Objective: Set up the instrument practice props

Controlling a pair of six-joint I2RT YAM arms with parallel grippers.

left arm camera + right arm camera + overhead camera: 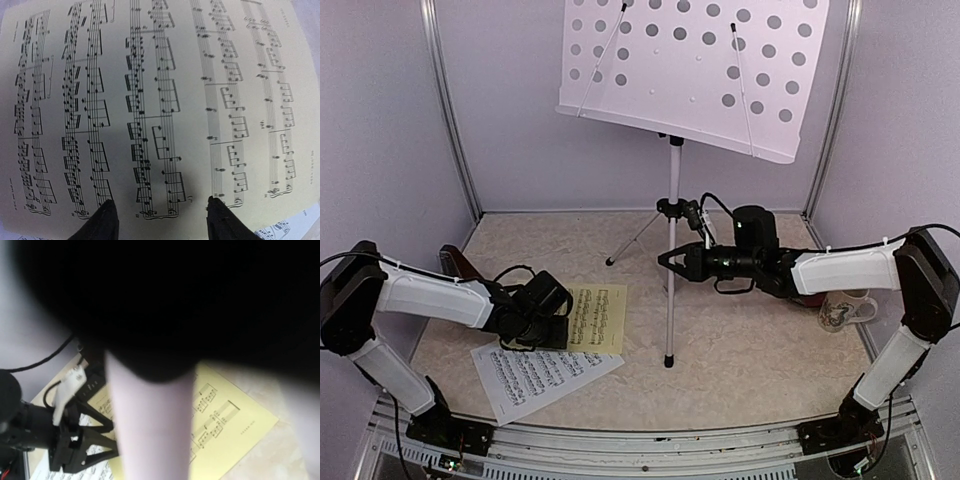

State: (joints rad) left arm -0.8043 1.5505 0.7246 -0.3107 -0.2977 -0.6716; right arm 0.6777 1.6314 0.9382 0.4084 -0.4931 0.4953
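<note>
The yellow sheet (602, 318) lies flat on the table (760, 350), left of the middle and toward the near edge. The white sheet (535, 375) lies partly under it, closer to the near left corner. The left gripper (159, 202) points down on the yellow sheet with its jaws apart and nothing between them. The fingertips (106, 215) are at the paper, but it is not possible to tell if they press it. The right gripper (670, 262) is closed on the thin pole of the music stand (671, 310), which stands on its tripod near the middle of the table, with its perforated desk (690, 70) high toward the far edge. The metronome (460, 266) is partly hidden behind the left arm at the left edge. The sheet is probably very light, thin and limp, and it gives no thickness for a grip from above. It seems better to take it at a free edge, maybe after the fingers push it into a small fold. The stand looks light but top-heavy, so a hold on the pole is sensible.
</note>
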